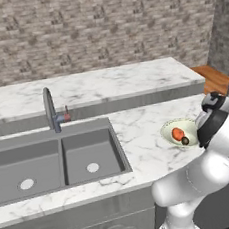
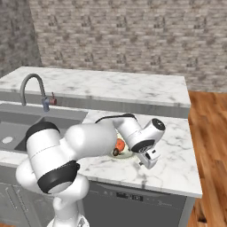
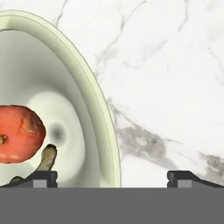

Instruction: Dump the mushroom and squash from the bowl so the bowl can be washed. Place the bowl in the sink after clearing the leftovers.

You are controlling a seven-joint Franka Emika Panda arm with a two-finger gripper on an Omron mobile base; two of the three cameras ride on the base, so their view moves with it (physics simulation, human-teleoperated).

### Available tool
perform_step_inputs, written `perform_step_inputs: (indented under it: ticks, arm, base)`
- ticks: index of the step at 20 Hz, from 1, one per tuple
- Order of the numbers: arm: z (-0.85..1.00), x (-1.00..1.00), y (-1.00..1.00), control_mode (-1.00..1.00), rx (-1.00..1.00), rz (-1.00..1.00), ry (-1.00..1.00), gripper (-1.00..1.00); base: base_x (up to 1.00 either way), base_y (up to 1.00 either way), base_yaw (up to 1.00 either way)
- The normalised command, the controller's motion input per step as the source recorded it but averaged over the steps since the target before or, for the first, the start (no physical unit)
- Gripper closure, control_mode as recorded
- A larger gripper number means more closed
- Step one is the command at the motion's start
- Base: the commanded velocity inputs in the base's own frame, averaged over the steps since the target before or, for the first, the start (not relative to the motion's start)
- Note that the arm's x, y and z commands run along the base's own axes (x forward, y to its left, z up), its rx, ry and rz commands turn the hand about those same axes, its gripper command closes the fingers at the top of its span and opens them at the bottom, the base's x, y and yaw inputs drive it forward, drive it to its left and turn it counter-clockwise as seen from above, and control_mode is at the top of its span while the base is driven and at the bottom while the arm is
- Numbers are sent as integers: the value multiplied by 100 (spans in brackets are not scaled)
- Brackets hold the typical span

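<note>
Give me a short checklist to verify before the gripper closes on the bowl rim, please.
1. Gripper open: ok, jaws stand wide.
2. Bowl rim between the fingertips: ok, one tip over the inside, one over the counter.
3. Leftovers in the bowl: ok, orange squash and brown mushroom inside.
4. Fingertips low enough around the rim: cannot tell.
5. Sink basins free: ok.

A: Left base view – high, behind arm's left, facing forward and down: sink (image 1: 58, 158), counter (image 1: 144, 133), brick wall (image 1: 96, 28). Right base view?

B: Behind arm's right, same counter, sink at its left edge. Both share the bowl (image 1: 181, 131).

A: Hand view?

B: Very close, straight down, bowl rim between the gripper (image 3: 113, 178) tips
</note>
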Motion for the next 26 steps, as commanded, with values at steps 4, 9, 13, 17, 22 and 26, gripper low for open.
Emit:
perform_step_inputs:
  ticks: [4,9,13,17,22,26]
  arm:
    - [-13,0,0,-100,0,0,0,-100]
    - [-7,7,0,-100,0,0,0,-100]
    - [-8,23,11,-100,0,0,0,-100]
    - [0,20,10,-100,0,-1,0,100]
    - [0,2,0,-100,0,0,0,100]
    - [0,0,0,-100,0,0,0,100]
  base:
    - [0,0,0]
    - [0,0,0]
    - [0,0,0]
    - [0,0,0]
    - [0,0,0]
    - [0,0,0]
